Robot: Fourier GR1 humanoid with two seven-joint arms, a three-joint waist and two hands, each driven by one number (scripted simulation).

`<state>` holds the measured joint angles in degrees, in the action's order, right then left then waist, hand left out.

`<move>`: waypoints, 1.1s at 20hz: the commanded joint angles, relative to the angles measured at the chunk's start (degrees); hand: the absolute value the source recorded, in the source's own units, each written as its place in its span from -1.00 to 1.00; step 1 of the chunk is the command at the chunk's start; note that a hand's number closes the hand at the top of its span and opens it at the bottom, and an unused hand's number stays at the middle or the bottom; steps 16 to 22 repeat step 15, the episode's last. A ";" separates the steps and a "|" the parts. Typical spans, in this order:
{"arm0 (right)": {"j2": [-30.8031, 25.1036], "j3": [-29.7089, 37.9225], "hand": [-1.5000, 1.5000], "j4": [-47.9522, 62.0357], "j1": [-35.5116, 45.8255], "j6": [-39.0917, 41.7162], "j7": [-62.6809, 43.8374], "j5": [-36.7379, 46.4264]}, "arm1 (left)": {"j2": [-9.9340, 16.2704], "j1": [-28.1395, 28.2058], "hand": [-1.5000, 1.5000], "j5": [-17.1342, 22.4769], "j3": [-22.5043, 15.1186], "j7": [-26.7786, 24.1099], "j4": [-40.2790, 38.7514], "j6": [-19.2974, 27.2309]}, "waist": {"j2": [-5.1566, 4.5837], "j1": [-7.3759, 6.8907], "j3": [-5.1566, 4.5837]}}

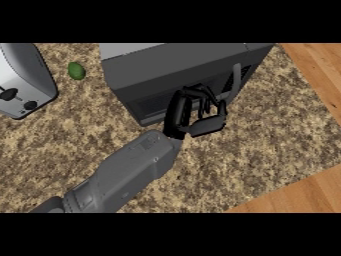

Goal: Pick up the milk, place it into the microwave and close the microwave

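Locate left hand [201, 120], fingers curled round nothing visible, touching microwave [165, 65] door toward worktop [276, 130] far edge, handle [236, 80] just right; milk unseen, presumably inside.

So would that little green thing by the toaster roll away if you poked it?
Probably a bit. The green thing looks rounded and egg-shaped, so it would likely wobble or roll crookedly rather than slide. It is much smaller than the toaster, so it is probably light and easy to move. It lies on flat counter with nothing touching it to stop it.
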<state>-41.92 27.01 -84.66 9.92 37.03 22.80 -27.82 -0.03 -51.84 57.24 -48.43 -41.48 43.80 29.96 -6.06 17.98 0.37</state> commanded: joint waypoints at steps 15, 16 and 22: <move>-3.25 0.88 -1.00 7.14 3.85 3.69 -0.76 -3.86 | 0.02 -5.81 1.00 3.70 0.83 -0.85 -5.40 -1.03 | -0.76 -0.15 -0.03; -3.25 0.88 -1.00 7.14 3.85 3.69 -0.76 -3.86 | 0.02 -5.81 1.00 3.70 0.83 -0.85 -5.40 -1.03 | -0.76 -0.15 -0.03; -3.25 0.88 -1.00 7.14 3.85 3.69 -0.76 -3.86 | 0.02 -5.81 1.00 3.70 0.83 -0.85 -5.40 -1.03 | -0.76 -0.15 -0.03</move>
